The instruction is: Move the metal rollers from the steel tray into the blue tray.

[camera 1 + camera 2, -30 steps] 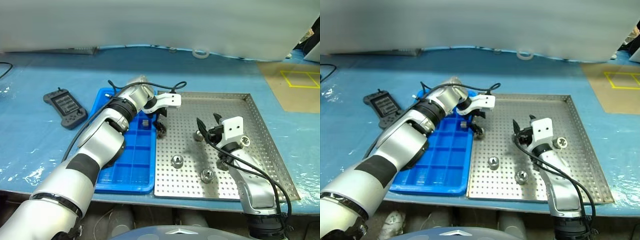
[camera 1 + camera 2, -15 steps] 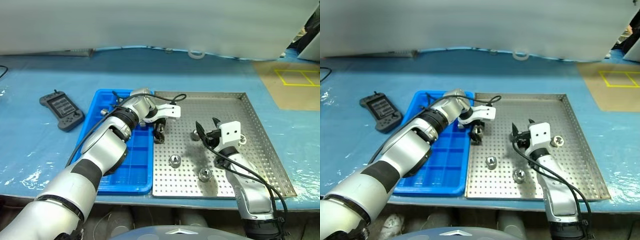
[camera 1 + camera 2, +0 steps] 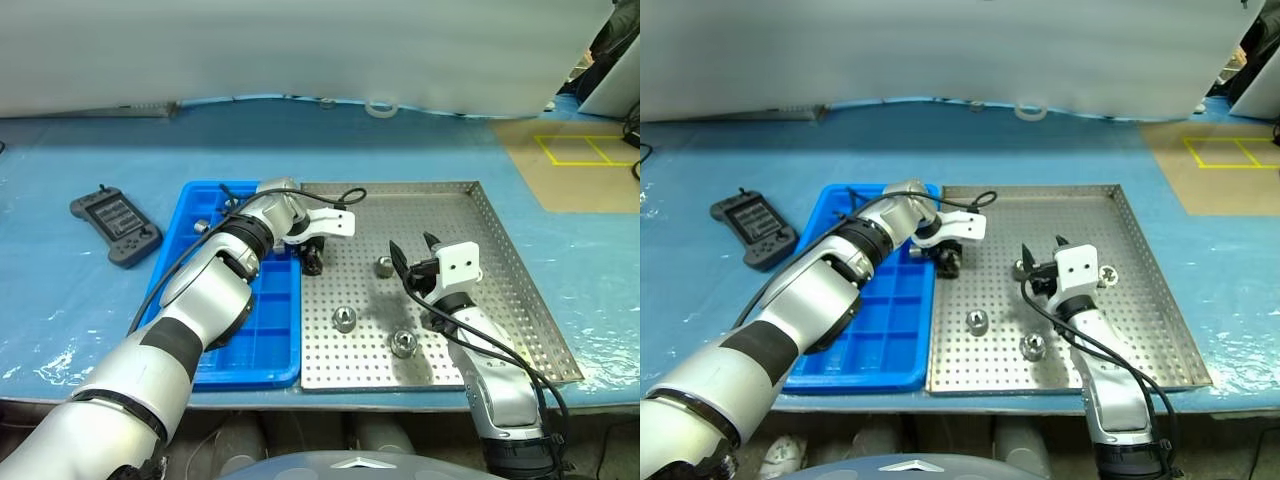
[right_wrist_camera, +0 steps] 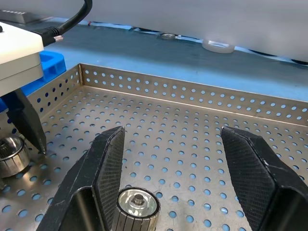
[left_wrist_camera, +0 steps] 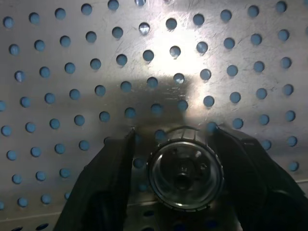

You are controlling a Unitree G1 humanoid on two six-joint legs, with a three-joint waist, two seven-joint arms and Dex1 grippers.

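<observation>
Left gripper (image 5: pixel 180 144) has come down onto a shiny silver metal roller (image 5: pixel 185 167) at the grey perforated steel tray's (image 3: pixel 500 270) left edge — fingers now drawing in toward its sides, not yet pinching it. Lift looks next, then across to the bright blue compartment tray (image 3: pixel 265 340) — right gripper (image 4: pixel 175 159) spread, idle.

The left arm runs from the lower left of the head views up toward the centre, its wrist bent so the left gripper (image 3: pixel 312 262) points steeply down. In the left wrist view its two black fingers (image 5: pixel 103 178) stand on either side of a roller (image 5: pixel 185 169), close to it. The right arm rises from the bottom edge, right of centre, with the right gripper (image 3: pixel 413 256) held about level and pointing up-frame. Its fingers (image 4: pixel 108 163) are spread apart, gripping nothing.
</observation>
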